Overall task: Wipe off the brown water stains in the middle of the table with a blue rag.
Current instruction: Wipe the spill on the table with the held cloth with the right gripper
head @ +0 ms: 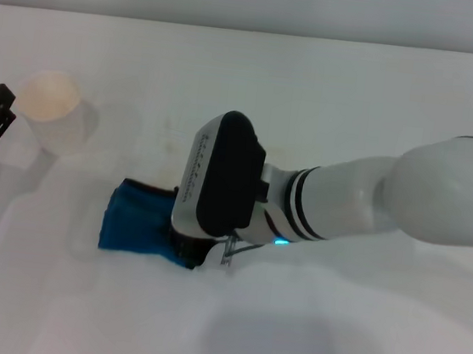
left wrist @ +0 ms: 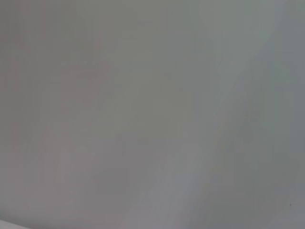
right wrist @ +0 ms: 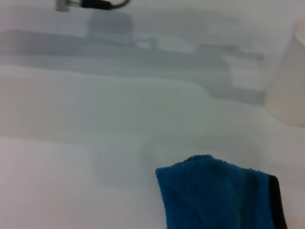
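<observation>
The blue rag (head: 138,217) lies flat on the white table (head: 357,97), left of centre. My right gripper (head: 185,252) is down on the rag's right end, hidden under the black and white wrist housing. The right wrist view shows the rag (right wrist: 219,195) close up, with its black edging at one side. A faint tan trace of the brown water stains (head: 170,157) shows on the table just beyond the rag; the rest is hidden under the arm or too pale to make out. My left gripper (head: 1,103) is parked at the far left edge. The left wrist view shows almost only blank grey wall.
A white paper cup (head: 49,109) stands upright at the left, between the left gripper and the rag; it also shows in the right wrist view (right wrist: 288,81). The table's far edge runs along the top of the head view.
</observation>
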You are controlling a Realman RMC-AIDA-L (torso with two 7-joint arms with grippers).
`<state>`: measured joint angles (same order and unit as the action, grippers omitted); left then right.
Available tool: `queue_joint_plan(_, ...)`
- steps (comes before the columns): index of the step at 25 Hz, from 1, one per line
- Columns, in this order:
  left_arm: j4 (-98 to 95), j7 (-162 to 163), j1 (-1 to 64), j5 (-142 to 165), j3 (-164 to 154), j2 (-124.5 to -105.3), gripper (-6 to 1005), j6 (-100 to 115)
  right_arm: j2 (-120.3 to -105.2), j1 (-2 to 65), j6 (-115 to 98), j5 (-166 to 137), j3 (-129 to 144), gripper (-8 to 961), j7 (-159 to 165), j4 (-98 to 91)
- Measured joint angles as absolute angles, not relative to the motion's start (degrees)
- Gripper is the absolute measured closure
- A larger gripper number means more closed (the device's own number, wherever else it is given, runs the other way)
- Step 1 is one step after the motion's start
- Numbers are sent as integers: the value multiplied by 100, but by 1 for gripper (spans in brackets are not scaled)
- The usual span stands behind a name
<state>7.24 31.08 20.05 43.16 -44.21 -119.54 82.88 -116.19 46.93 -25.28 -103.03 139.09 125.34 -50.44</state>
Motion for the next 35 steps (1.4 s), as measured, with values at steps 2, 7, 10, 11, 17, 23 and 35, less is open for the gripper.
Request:
queue_joint_plan(2,732,3110,2018,4316,-4421,-11953,109,8288,-11619,4706,-2385,-10301,13914,899,12547,-4916)
queue_joint_plan(7,741,3111,2021,4316,-4421,-11953,109,8287,-11619,4759,-2147,-10292,13870,898,12552,-4703)
queue_joint_plan(10,746,3112,2022,4316,-4421,-11954,110,8275,-11619,4850,-2004,-10230,13859,898,12553,-4520)
queue_joint_plan(11,746,3112,2022,4316,-4421,-11954,110,8275,-11619,4887,-1961,-10206,13859,898,12554,-4448)
queue_joint_plan(17,756,3112,2004,4315,-4412,-11962,110,8267,-11620,5036,-1830,-10175,13628,897,12557,-4079)
queue_joint_plan(23,756,3112,1994,4316,-4406,-11970,109,8271,-11619,5199,-1773,-10205,13413,897,12549,-3622)
queue_joint_plan(35,769,3111,1995,4315,-4421,-11971,109,8279,-11619,5068,-1612,-10171,13430,896,12557,-3444)
